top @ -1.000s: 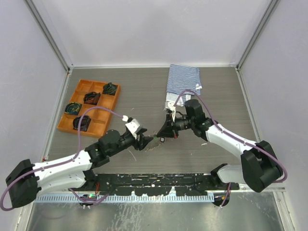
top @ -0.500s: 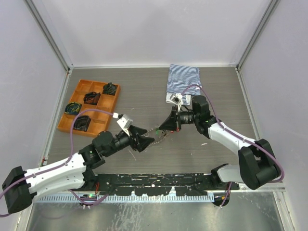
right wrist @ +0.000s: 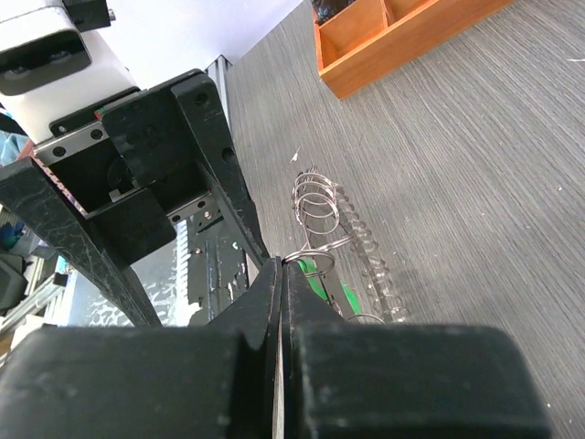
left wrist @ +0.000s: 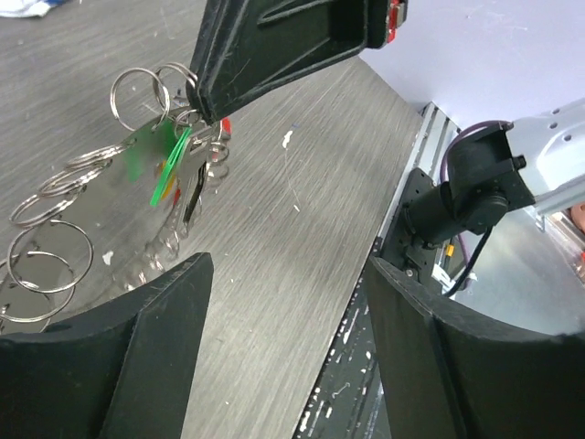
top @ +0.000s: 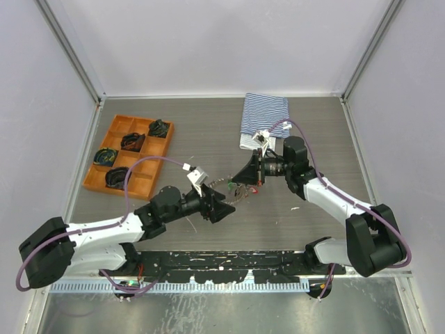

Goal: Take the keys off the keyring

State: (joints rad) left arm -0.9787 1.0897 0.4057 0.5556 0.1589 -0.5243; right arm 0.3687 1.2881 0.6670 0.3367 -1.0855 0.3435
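The left gripper [top: 227,209] is pointed at 3 o'clock, jaws spread. The right gripper [top: 238,181], aimed at 8 o'clock, is clamped on the keyring [right wrist: 315,219].

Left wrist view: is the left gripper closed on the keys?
No, the left gripper stands open, while the right gripper, shut on the keyring, holds the keys.

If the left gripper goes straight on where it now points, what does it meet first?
Probably the keys: the left gripper is open, and the keyring that the right gripper pinches hangs with the keys in its line. Depth is unclear.
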